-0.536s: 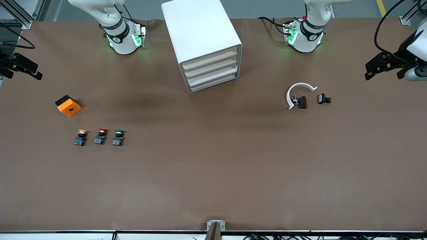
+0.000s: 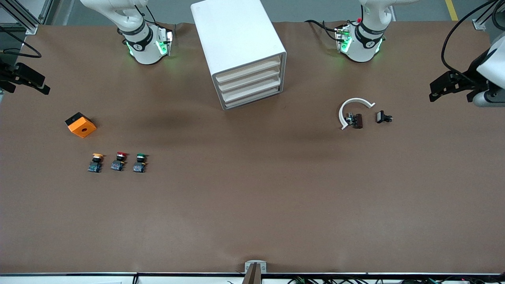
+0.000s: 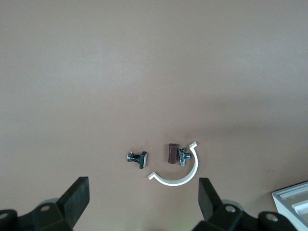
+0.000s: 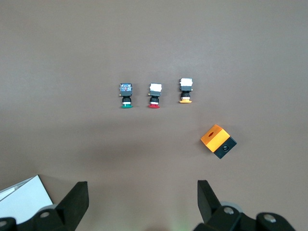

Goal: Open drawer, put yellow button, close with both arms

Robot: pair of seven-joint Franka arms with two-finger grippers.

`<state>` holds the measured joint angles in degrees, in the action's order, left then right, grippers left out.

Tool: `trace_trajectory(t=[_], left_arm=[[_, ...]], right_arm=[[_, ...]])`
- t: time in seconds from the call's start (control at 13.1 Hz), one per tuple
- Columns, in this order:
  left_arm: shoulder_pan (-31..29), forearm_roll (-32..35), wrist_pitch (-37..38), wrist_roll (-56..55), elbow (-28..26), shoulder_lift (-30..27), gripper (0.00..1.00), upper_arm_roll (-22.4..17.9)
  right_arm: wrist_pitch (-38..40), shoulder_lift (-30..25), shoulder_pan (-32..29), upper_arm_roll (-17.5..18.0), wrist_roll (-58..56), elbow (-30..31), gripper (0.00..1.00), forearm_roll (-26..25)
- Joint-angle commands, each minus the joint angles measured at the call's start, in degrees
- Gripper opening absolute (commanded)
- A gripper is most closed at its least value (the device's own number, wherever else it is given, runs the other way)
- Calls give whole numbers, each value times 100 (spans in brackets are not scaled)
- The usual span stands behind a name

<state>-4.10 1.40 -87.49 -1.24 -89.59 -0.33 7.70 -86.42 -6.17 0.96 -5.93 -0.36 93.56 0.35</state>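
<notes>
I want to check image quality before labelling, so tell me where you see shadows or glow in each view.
Front view: soft dark shadow patches on the table in front of the cabinet, green glow at both arm bases. Left wrist view: a faint shadow band above the white ring. Right wrist view: a dim band beneath the three buttons.

no readable text, labels, brands or numbers on anything in view
</notes>
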Motion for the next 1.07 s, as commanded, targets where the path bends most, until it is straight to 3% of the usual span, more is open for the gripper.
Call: trace_trajectory(t=[0.0, 0.38, 0.69, 1.0], left_arm=[[23, -69, 92, 2, 311, 542, 100, 48], [636, -53, -75, -2716, 372, 1579, 100, 101], [999, -105, -67, -5689, 609, 2220, 100, 153], [1375, -1122, -84, -8515, 819, 2976, 100, 241]], right_arm=[[37, -51, -79, 84, -60, -100, 100, -79], [187, 247, -158, 40, -175, -259, 100, -105], [152, 1407, -175, 31, -245, -443, 100, -35], [-5, 1680, -228, 31, -236, -497, 100, -123]])
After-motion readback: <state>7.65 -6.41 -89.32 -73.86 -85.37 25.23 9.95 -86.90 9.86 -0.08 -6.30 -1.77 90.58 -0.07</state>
